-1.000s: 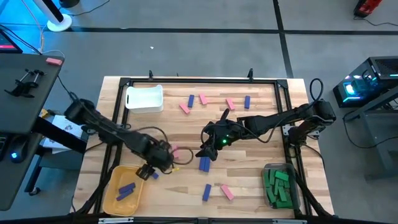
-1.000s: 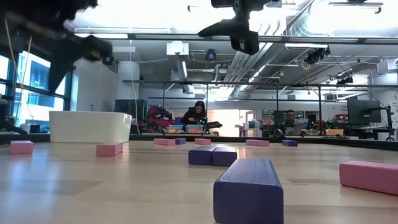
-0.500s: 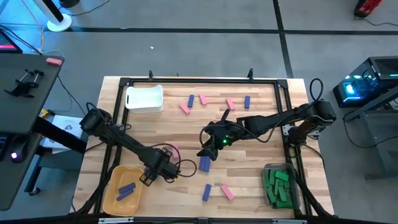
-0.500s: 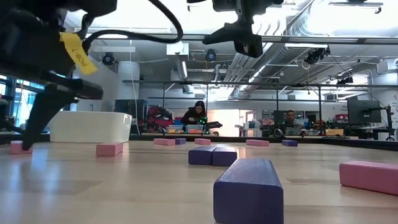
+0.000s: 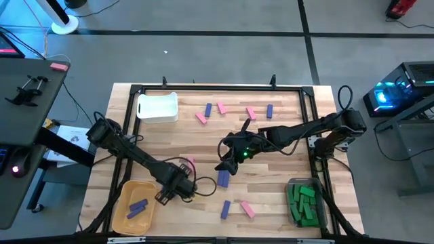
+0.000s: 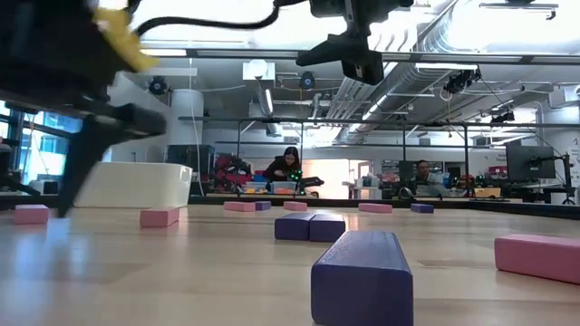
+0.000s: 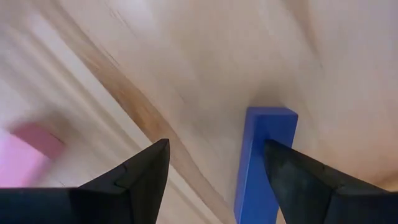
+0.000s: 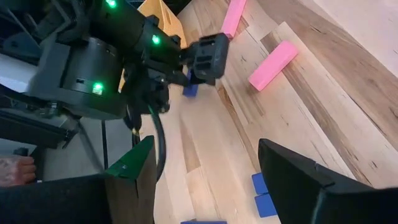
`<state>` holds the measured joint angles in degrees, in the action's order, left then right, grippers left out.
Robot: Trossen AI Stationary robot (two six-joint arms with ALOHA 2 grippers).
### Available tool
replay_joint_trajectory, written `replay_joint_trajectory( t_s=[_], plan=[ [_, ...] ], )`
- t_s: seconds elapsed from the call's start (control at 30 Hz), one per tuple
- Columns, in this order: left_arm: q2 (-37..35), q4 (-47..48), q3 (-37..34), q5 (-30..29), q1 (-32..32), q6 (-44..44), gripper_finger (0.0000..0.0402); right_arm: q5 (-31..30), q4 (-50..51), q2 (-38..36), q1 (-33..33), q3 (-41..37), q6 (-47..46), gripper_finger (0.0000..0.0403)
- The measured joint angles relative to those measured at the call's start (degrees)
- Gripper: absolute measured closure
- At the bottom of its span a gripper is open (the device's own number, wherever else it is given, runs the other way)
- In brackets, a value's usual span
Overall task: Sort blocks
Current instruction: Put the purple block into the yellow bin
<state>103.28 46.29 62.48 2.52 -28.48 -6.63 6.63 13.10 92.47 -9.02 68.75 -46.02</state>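
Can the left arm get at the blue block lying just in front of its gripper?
Probably yes. The left gripper is open, and the blue block lies on bare wood beside its fingertips, with nothing on it or across the way.

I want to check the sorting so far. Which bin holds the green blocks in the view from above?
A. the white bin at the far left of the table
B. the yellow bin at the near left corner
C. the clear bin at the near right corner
C: in the high view the green blocks lie piled inside the clear bin at the table's near right corner.
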Motion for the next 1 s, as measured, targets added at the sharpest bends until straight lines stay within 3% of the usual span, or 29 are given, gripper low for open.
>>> replay_joint_trajectory(
  t_s=[0.23,0.43,0.57,0.87,1.0],
  plan=[
    [0.2,-7.4,0.2,-1.4,4.1,8.0,0.0155,0.0,0.0,0.0,0.0,0.0,-0.1,0.0190],
    [-0.4,1.5,5.0,-0.9,6.0,12.9,0.0155,0.0,0.0,0.0,0.0,0.0,0.0,0.0190],
    [-2.4,2.1,6.0,-0.1,5.1,13.9,0.0155,0.0,0.0,0.0,0.0,0.0,0.0,0.0190],
    [-2.5,-3.8,0.1,1.4,-0.1,14.5,0.0155,-0.1,0.6,0.0,0.0,0.0,0.0,0.0190],
    [-2.5,-6.9,-1.9,-2.3,-0.2,16.3,0.0155,-0.1,0.6,0.0,0.0,0.0,0.5,0.0190]
  ],
)
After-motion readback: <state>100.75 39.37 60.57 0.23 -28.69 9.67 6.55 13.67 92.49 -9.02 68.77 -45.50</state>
